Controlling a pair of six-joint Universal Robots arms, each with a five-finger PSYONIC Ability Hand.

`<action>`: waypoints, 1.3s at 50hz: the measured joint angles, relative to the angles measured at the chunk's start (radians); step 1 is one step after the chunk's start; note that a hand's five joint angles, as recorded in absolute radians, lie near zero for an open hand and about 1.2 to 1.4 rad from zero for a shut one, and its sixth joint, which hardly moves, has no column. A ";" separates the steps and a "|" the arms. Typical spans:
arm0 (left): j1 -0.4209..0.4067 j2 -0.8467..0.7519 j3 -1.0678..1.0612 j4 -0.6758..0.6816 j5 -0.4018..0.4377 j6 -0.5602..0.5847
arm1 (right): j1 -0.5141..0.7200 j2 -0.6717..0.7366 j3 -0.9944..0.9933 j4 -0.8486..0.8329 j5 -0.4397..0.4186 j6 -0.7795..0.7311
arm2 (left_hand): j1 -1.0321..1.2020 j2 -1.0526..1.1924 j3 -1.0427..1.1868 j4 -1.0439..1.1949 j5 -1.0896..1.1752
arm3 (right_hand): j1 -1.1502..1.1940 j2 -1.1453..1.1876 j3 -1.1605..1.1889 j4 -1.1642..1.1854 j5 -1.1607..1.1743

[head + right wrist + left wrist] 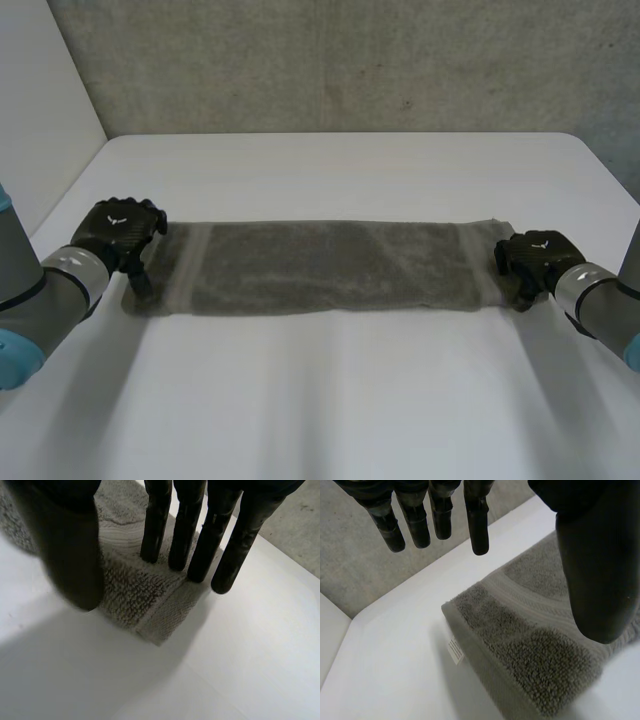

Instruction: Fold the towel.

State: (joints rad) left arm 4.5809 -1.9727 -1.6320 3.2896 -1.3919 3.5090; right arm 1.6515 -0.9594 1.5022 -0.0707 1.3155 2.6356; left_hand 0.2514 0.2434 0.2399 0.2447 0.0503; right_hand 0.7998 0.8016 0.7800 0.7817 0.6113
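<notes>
Here the towel lies flat as a long strip across the middle of the table, running from 9 to 3 o'clock. The left hand sits at its 9 o'clock end and the right hand at its 3 o'clock end.

In the left wrist view the fingers hang straight and released, clear of the cloth, with a towel corner below them and the thumb over the end band. Nothing is grasped. A small label pokes out from under the hem there. In the right wrist view the fingers are straight too, their tips resting on the end band and the thumb apart at the near edge. They touch the cloth without pinching it.

The step in hand looks like taking hold of the two short ends so one can be carried over to the other. To do it well:
- The left hand should come down squarely on its end before closing.
- Each thumb should slide under the hem so that all layers are caught, not only the top pile.
- Both grips should sit equally far in from the corners, or the lifted end will skew.
- The lift should be low, with the strip taut along the 9-to-3 line, so the ends meet edge on edge.
</notes>
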 measured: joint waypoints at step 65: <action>-0.165 0.074 0.135 -0.008 0.051 -0.173 | 0.511 0.053 -0.533 0.293 0.135 0.036 | 0.000 0.000 0.000 0.000 0.000 | -0.569 -0.562 -0.538 -0.535 -0.552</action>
State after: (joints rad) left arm 4.4161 -1.8983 -1.4972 3.2813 -1.3412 3.3362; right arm 2.1623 -0.9060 0.9694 0.2228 1.4507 2.6712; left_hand 0.2514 0.2434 0.2398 0.2447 0.0500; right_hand 0.2307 0.2399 0.2422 0.2466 0.0594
